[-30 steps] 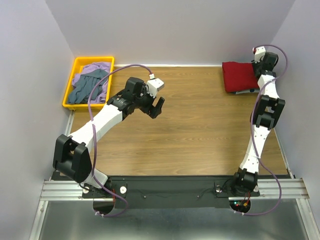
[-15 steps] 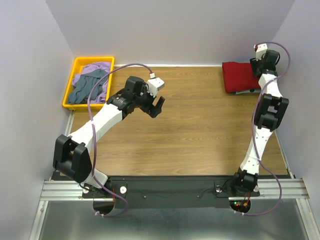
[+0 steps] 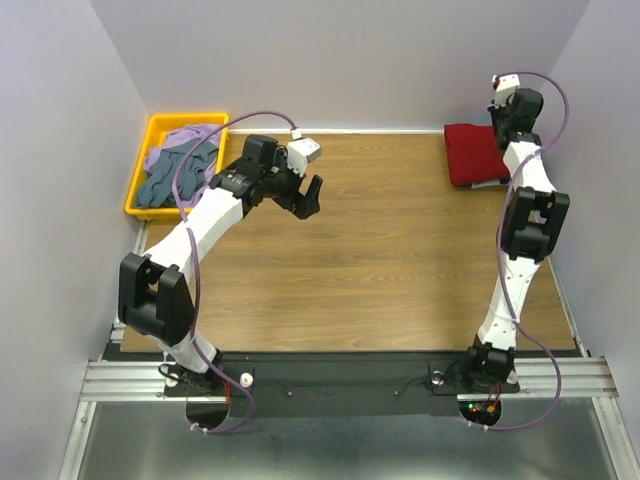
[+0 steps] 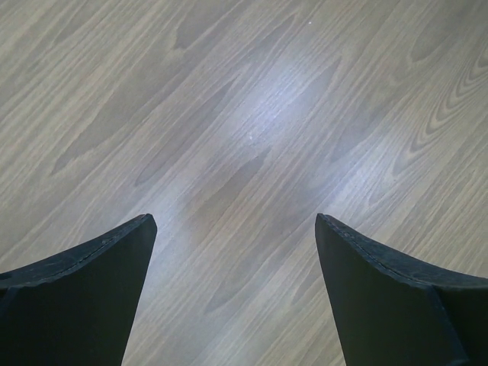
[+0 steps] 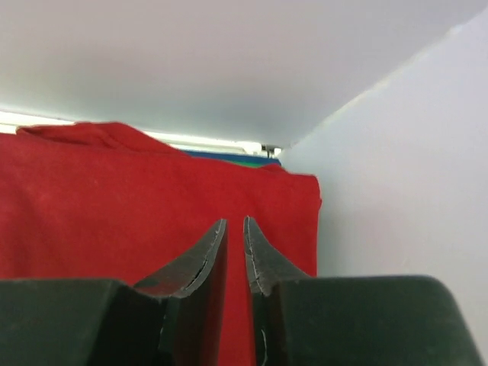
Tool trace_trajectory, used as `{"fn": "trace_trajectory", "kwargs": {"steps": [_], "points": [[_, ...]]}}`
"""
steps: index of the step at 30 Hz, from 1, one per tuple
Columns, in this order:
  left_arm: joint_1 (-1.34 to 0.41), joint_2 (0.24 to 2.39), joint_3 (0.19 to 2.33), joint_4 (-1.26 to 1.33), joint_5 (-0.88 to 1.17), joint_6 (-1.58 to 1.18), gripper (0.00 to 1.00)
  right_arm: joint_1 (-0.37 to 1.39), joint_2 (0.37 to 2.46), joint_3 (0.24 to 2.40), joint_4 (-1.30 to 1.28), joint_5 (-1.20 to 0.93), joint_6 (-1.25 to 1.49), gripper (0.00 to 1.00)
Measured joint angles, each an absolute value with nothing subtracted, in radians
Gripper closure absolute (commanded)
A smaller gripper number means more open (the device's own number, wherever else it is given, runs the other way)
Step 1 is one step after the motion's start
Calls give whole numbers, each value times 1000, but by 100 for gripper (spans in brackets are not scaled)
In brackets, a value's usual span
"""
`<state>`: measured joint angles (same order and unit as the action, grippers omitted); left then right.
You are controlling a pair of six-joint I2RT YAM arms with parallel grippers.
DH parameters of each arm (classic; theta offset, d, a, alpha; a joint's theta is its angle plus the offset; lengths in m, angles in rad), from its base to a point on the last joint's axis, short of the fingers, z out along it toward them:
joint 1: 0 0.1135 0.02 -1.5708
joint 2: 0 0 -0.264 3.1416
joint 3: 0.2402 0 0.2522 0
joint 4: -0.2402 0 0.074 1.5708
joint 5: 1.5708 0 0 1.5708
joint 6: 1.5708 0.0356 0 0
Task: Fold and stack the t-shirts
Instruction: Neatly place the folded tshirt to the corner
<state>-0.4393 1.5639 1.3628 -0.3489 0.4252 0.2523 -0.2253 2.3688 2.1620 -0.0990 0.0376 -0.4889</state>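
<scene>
Two shirts, lavender-purple t-shirt (image 3: 188, 134) and grey-blue t-shirt (image 3: 168, 180), heaped loose in yellow tray (image 3: 188, 117) at bench's far left corner. Dark red t-shirt (image 3: 470, 152) lies folded flat in far right corner, right edge near side wall (image 3: 600, 150). I see left gripper (image 4: 232, 221) spread wide, nothing between fingers, over wood bench (image 3: 400, 270) just right of tray. Right gripper (image 5: 235, 223) pinched to thin slit, gripping nothing I can make out, well above red shirt near corner. Broad run of wood lies between arms down to near edge
</scene>
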Motion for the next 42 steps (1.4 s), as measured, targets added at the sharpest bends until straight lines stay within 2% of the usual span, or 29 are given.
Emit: {"fn": "trace_trajectory", "kwargs": {"steps": [3,9,13,14,16,17,20,28,32,37,42], "points": [[-389,1588,1374,-361,470,240,2,-231,2350,2098,-84,27,-479,79],[-269,1588,1374,-365,541,209,2,-238,2218,1794,-101,2,-451,74],[-220,1552,1336,-358,548,209,1,-245,2111,1643,-104,-5,-441,53],[-215,1526,1312,-358,547,210,1,-248,2063,1599,-105,-14,-437,39],[-211,1469,1266,-353,544,208,2,-250,1961,1535,-130,-36,-425,27],[-207,1435,1243,-345,538,206,2,-250,1913,1517,-142,-47,-414,16],[-202,1355,1211,-327,515,200,1,-250,1763,1506,-175,-89,-395,8],[-185,1294,1200,-287,436,171,2,-253,1432,1502,-360,-324,-317,1],[-185,1293,1154,-270,407,163,2,-253,1333,1366,-440,-477,-272,0],[-191,1293,1048,-255,356,163,2,-244,1319,1151,-534,-584,-245,0],[-213,1276,943,-246,297,183,2,-198,1357,1005,-585,-593,-247,0]]}}
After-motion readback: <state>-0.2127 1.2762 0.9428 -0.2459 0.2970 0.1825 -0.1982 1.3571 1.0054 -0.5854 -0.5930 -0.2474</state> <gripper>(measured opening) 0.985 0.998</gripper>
